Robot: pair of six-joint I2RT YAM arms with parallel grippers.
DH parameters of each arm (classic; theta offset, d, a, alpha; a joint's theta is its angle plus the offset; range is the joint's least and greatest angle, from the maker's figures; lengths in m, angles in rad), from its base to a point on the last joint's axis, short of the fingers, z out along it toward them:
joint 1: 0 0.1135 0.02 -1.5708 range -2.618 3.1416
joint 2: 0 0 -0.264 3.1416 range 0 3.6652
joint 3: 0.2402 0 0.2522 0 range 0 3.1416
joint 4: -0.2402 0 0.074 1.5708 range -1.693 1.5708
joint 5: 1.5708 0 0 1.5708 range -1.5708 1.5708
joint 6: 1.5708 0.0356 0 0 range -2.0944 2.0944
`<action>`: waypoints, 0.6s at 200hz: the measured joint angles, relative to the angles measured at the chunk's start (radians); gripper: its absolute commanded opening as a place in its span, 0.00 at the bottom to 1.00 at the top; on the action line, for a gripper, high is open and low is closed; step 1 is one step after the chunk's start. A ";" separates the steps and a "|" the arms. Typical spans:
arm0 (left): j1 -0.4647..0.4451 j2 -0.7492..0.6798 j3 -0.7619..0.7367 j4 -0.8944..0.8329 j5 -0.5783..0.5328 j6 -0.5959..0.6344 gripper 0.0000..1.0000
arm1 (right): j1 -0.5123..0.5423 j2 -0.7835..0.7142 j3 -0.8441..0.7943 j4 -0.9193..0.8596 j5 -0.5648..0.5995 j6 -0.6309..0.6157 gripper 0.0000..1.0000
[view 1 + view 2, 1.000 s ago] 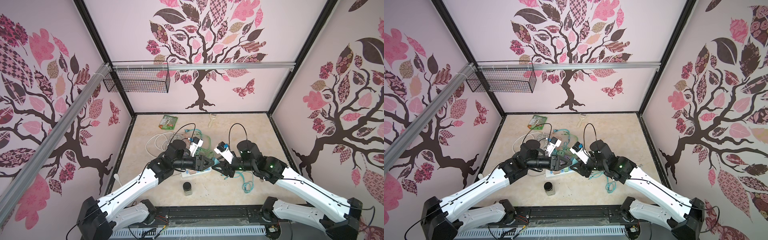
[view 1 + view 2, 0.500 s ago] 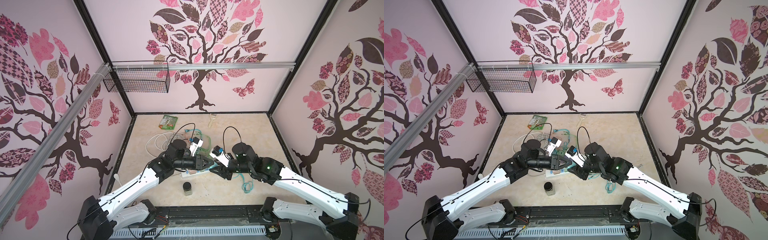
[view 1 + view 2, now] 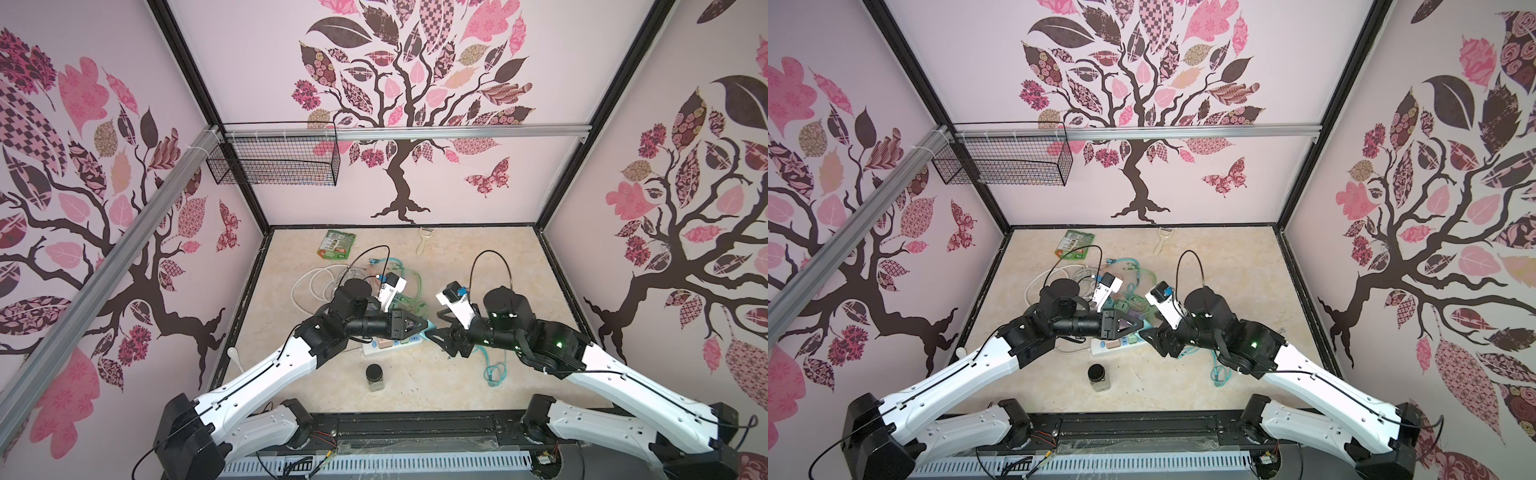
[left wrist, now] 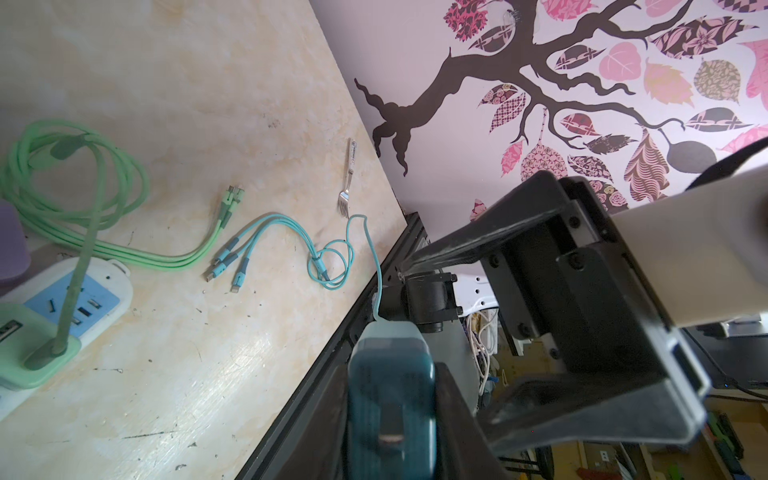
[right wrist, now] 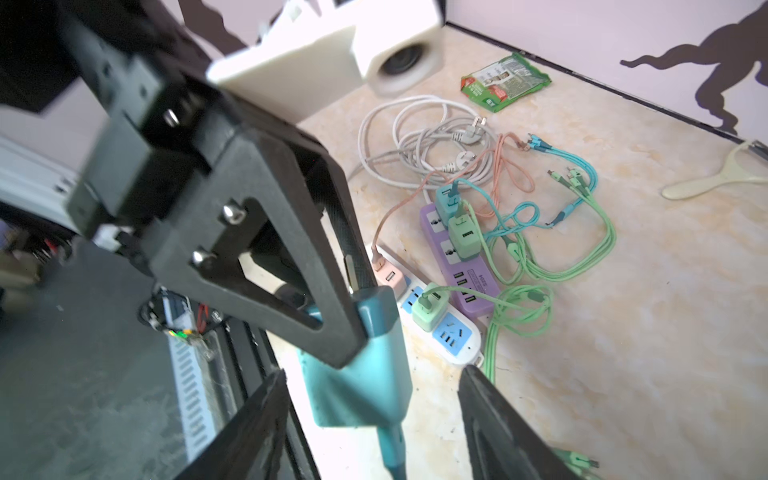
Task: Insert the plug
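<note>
Both top views show two arms meeting mid-table over a white power strip (image 3: 368,352), but they hide the grip. The left wrist view shows the left gripper (image 3: 420,326) clenched on the teal plug (image 4: 390,399), held in the air by the strip's right end. The right wrist view shows the right gripper (image 5: 372,374) released, its fingers (image 5: 494,424) spread either side of the plug without touching it. That view alone makes plain a purple strip (image 5: 469,270) carrying teal and green adapters. A wire basket (image 3: 274,164) hangs far left. A black-lidded jar (image 3: 375,377) stands near, its contents unclear.
</note>
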 measured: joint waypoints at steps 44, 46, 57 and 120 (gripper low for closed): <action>0.000 -0.033 -0.031 0.098 -0.040 0.003 0.00 | -0.001 -0.174 -0.100 0.146 -0.089 0.202 0.70; 0.000 -0.034 -0.034 0.106 -0.042 0.003 0.00 | -0.001 -0.182 -0.111 0.160 -0.098 0.210 0.69; -0.001 -0.039 -0.051 0.149 -0.046 0.000 0.00 | -0.001 -0.212 -0.172 0.237 -0.137 0.272 0.69; -0.001 -0.089 -0.165 0.429 -0.084 -0.027 0.00 | -0.001 -0.251 -0.422 0.568 -0.262 0.525 0.66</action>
